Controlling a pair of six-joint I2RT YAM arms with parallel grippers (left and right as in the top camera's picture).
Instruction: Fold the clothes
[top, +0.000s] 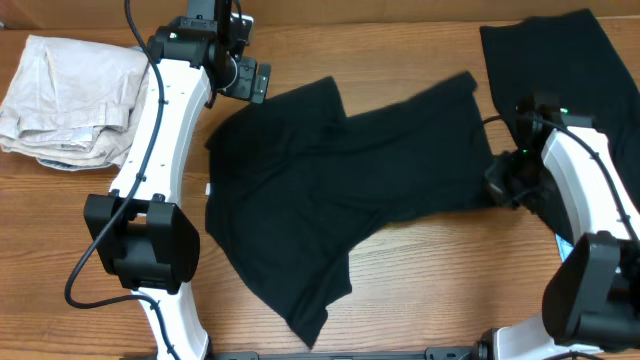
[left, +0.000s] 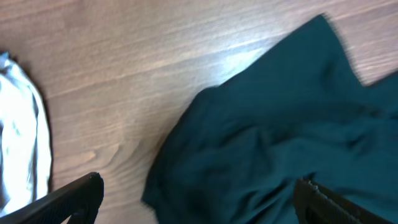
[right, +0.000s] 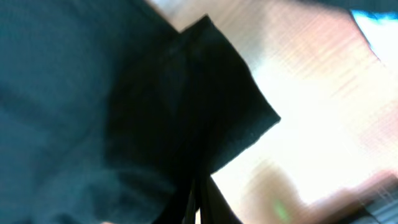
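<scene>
on the wooden tabletop (top: 420, 270) the black t-shirt (top: 330, 170) is seen rumpled, no fold made; its edge is gripped by the right pincer (top: 500, 185), the left pincer (top: 250, 80) held released near it.

Wood table (top: 420, 290), mid-brown, grain running left-right in the overhead view with some darker streaks. It is visible in all three views. Light comes evenly from above and the shadows are soft. In the left wrist view a pale sheen crosses the grain diagonally. In the right wrist view the wood is blown out to near-white and orange, and blurred. A crumpled cream cloth (top: 75, 100) lies on the table at the far left. Small blue patch (top: 566, 248) near the right edge; can't tell what it is.
</scene>
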